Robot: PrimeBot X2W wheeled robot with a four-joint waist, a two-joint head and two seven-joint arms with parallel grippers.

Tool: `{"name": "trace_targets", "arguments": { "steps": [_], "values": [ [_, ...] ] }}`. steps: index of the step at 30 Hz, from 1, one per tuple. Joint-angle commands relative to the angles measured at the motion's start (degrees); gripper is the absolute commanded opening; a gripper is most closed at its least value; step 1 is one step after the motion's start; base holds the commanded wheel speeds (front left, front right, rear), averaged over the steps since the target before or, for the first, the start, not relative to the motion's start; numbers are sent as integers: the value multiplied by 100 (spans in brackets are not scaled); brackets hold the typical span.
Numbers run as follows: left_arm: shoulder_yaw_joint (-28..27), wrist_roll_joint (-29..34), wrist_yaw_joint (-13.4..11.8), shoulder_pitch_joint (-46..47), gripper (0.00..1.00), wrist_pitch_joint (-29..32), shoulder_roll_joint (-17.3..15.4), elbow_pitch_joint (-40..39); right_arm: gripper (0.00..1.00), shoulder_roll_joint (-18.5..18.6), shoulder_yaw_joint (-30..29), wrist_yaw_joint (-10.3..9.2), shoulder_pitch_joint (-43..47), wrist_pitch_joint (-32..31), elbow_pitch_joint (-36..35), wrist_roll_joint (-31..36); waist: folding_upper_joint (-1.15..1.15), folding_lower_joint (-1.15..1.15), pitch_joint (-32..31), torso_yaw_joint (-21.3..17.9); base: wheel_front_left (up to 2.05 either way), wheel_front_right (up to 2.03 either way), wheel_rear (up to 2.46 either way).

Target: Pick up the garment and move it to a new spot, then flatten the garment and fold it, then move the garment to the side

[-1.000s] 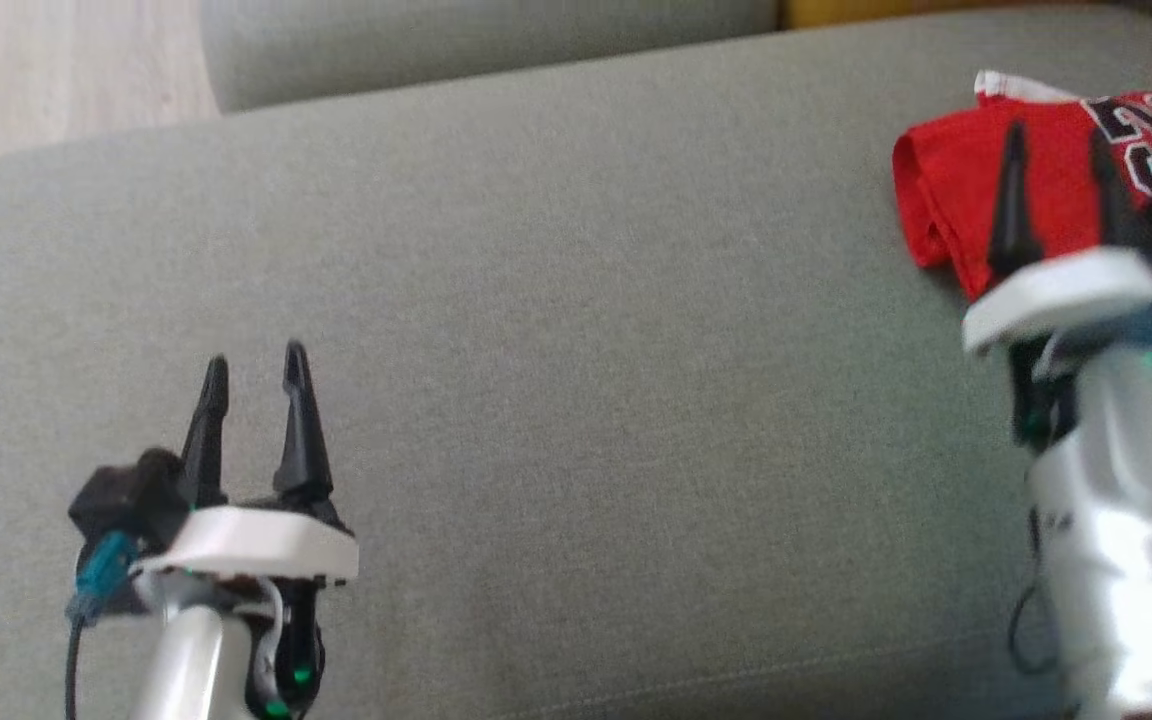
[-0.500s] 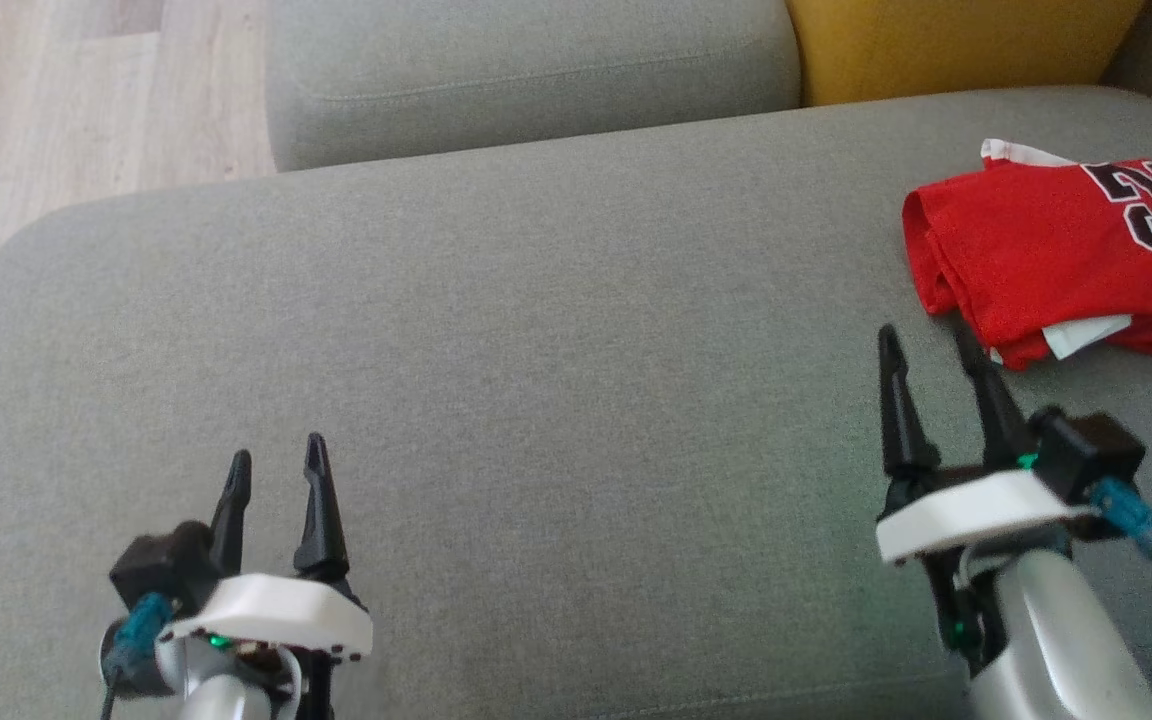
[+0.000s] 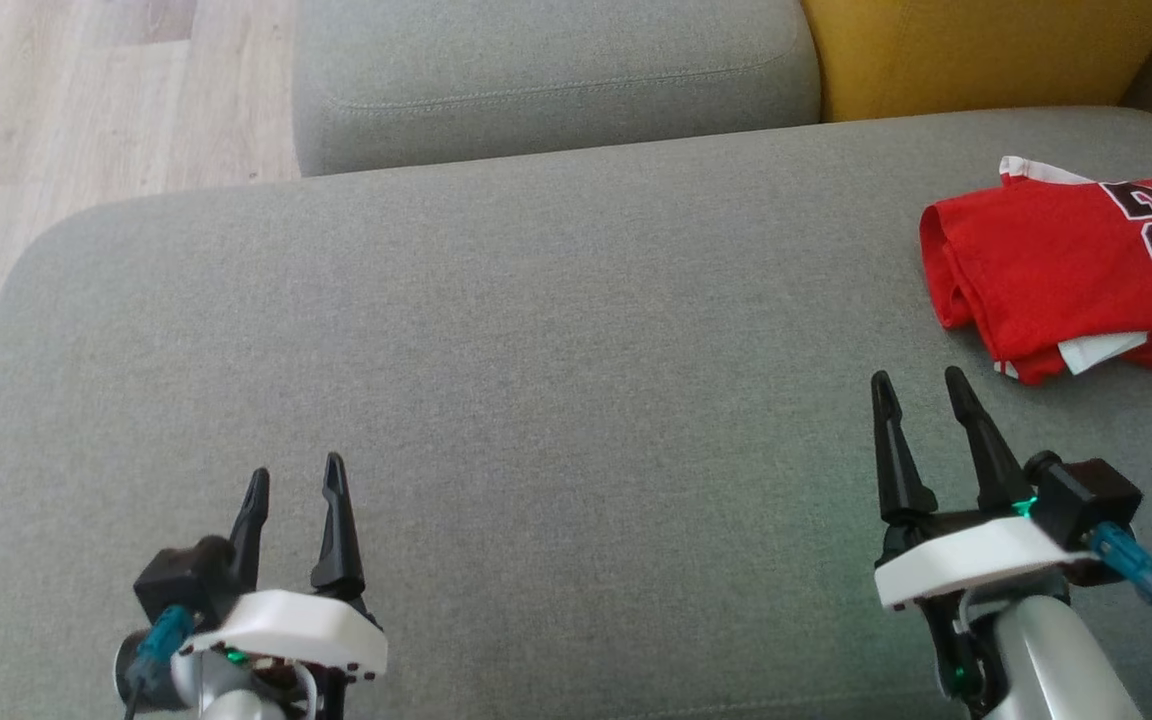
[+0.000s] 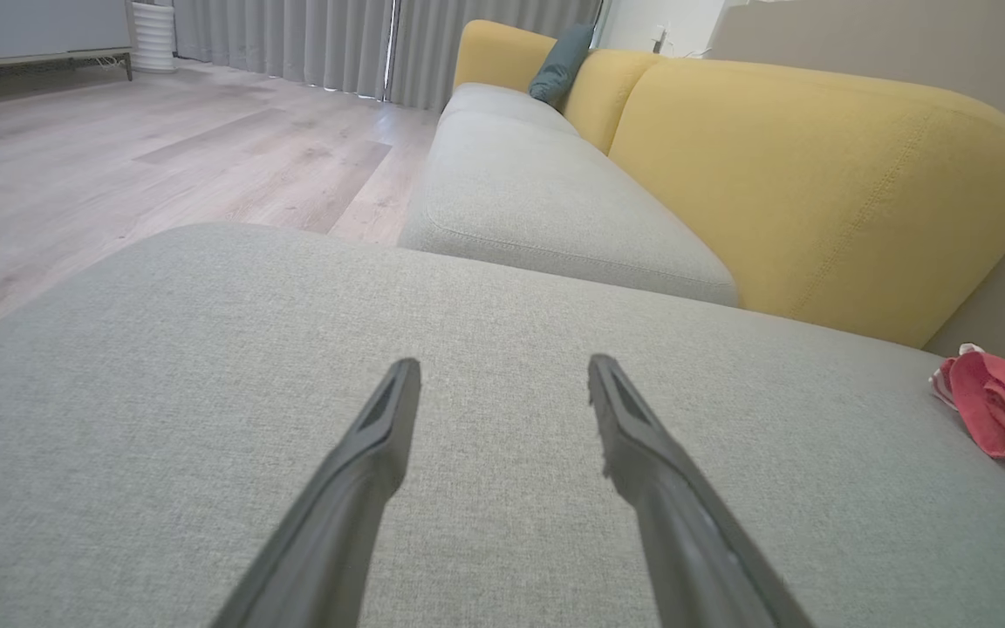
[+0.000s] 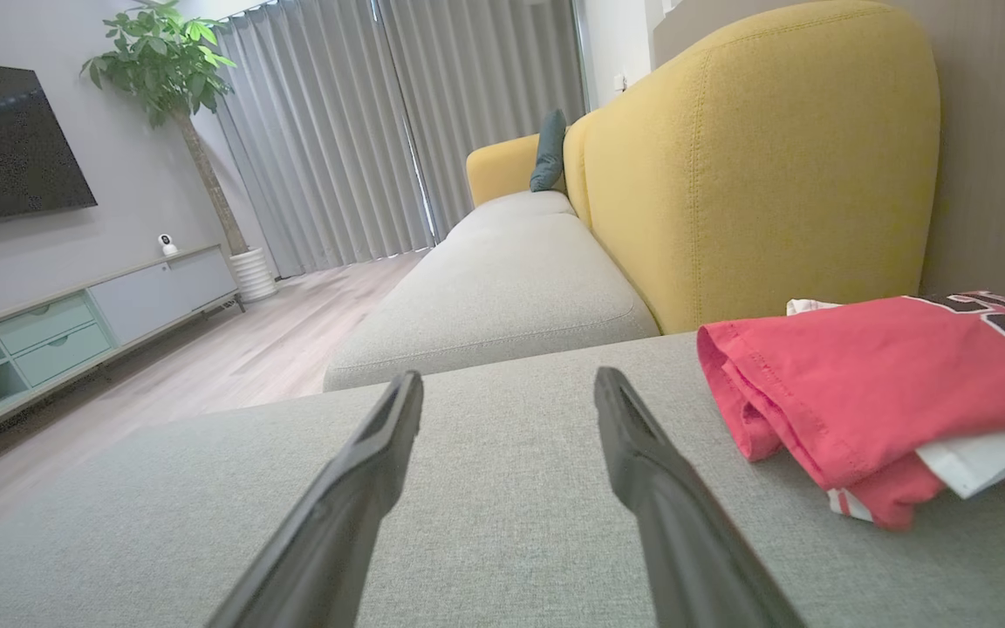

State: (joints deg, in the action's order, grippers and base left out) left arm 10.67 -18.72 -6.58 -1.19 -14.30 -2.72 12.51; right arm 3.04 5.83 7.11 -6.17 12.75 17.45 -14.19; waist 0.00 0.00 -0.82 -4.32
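In the head view the left claw [image 3: 296, 470] hangs low over the grey seat cushion [image 3: 556, 330] with its two dark fingers spread apart and nothing between them. The right claw [image 3: 916, 378] is released in the same way, fingers parted over bare fabric. The garment [image 3: 1056, 270], a red jersey with white trim and a black number, lies folded on the cushion just ahead of the right claw and off to its right, not touching it. It is well apart from the left claw, far over on that claw's right. Beyond both claws are a second grey cushion [image 3: 546, 80] and a yellow backrest [image 3: 976, 50], with pale wooden floor [image 3: 86, 110] ahead and to the left of the left claw. In the left wrist view the left claw [image 4: 502, 366] has its fingers wide over the cushion, empty, and the garment [image 4: 1004, 410] shows as a red bundle far to its right, near the yellow backrest. A teal pillow [image 4: 562, 63] sits far ahead on the sofa. In the right wrist view the right claw [image 5: 509, 377] is spread and empty. The garment [image 5: 869, 384] lies close on its right, its folded edge just past the right fingertip, apart from it. Grey curtains [image 5: 398, 122], a plant [image 5: 167, 61] and a dark screen [image 5: 5, 144] stand far ahead and to the left.
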Motion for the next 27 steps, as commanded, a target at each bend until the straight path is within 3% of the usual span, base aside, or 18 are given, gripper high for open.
{"name": "trace_targets", "arguments": {
  "steps": [1,13,14,18,27],
  "values": [
    [-141,60,-30,114,100,-70,-16,-174,100,-15,107,37,-113,-3,-215,15,0,0,-6,1,0,0,0],
    [-92,70,-54,97,100,-70,-16,-98,100,-16,69,37,-38,-45,-241,43,0,0,-56,20,0,0,0],
    [61,50,-31,-95,0,0,-1,73,0,-3,-53,0,113,-52,-30,15,0,0,-57,21,0,0,0],
    [86,44,-23,-233,0,19,2,424,0,-8,-44,-1,323,-52,331,8,0,0,-59,23,0,0,0],
    [-23,-482,76,-185,0,152,-8,435,0,8,-104,2,331,-164,308,-554,0,0,-48,52,0,0,0]
  ]
}}
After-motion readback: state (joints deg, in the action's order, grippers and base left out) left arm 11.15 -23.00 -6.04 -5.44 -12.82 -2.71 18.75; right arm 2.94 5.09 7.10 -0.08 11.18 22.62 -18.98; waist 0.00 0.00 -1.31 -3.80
